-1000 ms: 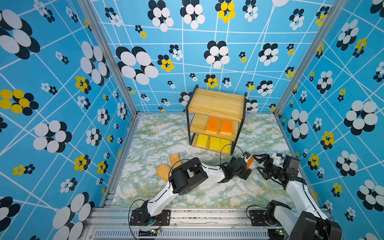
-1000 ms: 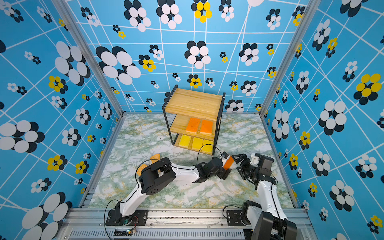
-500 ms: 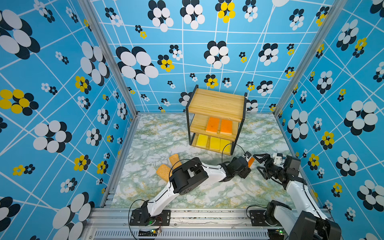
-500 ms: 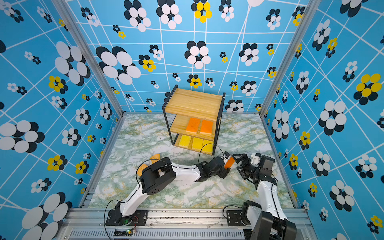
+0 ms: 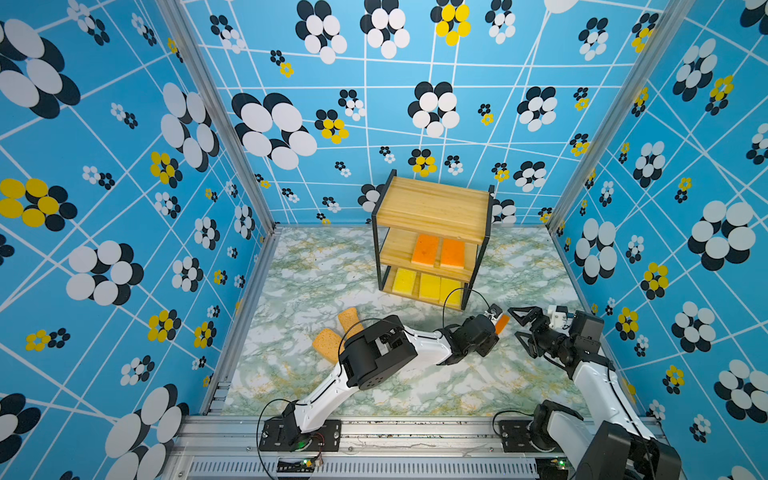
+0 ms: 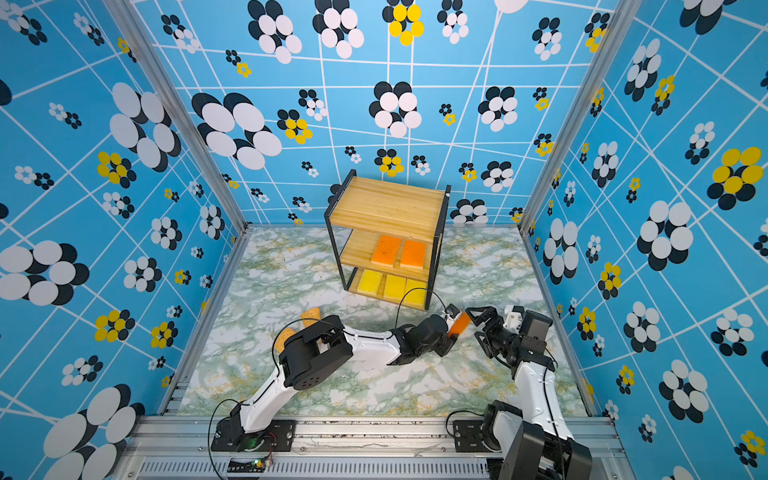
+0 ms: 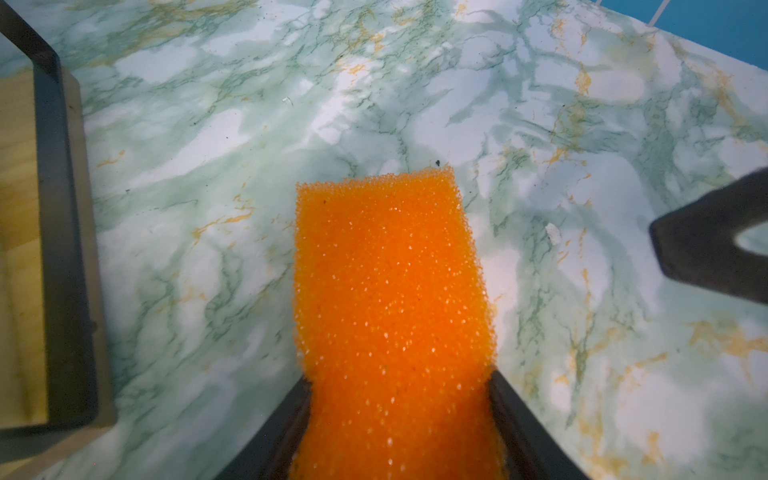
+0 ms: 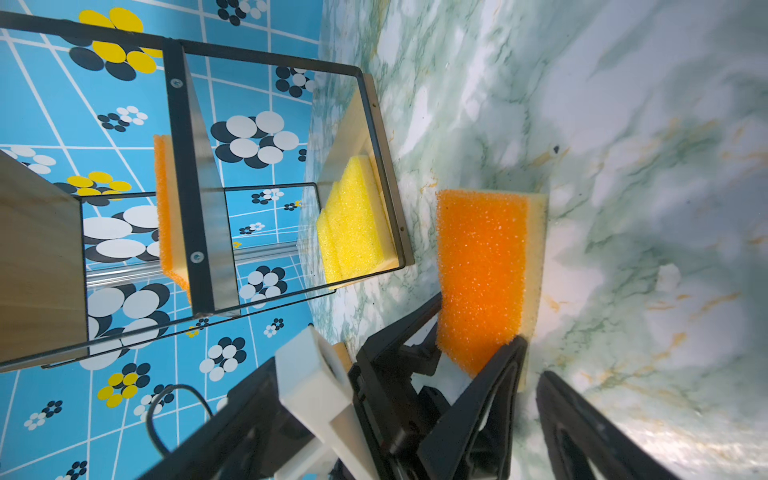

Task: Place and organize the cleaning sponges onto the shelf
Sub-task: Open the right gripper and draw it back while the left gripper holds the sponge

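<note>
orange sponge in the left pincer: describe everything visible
The orange sponge is a flat rectangle: a coarse, porous orange scrub face bonded to a pale yellow foam backing. The left pincer is shut on one short end, squeezing it slightly. The rest sticks out free over the marble tabletop, near the front corner of the shelf. The open right pincer is close by.

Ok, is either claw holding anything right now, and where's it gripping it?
The left claw holds an orange sponge, pinched across its long edges near one short end. The right claw is open, holding nothing.
</note>
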Controlling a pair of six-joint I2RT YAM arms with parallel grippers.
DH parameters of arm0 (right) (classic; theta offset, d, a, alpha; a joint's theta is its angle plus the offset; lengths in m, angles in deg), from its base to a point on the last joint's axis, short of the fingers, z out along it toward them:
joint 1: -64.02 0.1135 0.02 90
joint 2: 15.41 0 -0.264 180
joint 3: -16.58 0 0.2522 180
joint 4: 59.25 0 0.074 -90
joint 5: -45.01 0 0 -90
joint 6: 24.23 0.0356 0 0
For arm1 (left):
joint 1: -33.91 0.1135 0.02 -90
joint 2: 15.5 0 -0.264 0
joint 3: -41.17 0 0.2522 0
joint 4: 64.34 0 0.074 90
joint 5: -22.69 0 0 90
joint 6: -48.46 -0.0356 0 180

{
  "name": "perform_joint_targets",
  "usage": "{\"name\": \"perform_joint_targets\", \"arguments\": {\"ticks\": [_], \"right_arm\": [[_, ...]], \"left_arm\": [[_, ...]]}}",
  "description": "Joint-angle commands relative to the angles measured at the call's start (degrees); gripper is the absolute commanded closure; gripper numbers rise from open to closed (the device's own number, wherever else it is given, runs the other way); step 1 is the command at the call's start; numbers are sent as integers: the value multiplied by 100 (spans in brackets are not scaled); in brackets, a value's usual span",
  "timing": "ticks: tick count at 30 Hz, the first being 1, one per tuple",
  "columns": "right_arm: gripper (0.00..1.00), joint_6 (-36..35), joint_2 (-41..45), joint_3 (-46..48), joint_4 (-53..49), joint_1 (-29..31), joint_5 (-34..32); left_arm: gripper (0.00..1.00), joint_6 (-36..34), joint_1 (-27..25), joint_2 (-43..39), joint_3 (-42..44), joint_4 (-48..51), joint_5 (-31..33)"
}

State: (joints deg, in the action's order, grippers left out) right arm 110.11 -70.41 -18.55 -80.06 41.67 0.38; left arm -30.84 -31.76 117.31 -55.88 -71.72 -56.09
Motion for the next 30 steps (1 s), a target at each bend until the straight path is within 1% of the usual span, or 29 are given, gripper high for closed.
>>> {"name": "perform_joint_targets", "arguments": {"ticks": [1, 5, 10, 17, 25, 30], "right_arm": [[1, -70, 49, -142, -27, -68, 101], [1, -78, -8, -166, -11, -111, 113], [1, -83, -63, -175, 11, -156, 113], [1, -77, -87, -184, 11, -191, 113], [1, 6, -238, -296, 139, -235, 5], [1, 39, -446, -378, 286, -237, -21]], "left_arm": [[42, -236, -106, -131, 189, 304, 113], [44, -405, -157, -267, 253, 353, 183], [44, -485, -183, -564, 430, 368, -19], [44, -381, -200, -1110, 722, 439, -267], [45, 72, -296, -2234, 1410, 492, -568], [45, -2, -427, -3158, 1824, 796, -154]]}}
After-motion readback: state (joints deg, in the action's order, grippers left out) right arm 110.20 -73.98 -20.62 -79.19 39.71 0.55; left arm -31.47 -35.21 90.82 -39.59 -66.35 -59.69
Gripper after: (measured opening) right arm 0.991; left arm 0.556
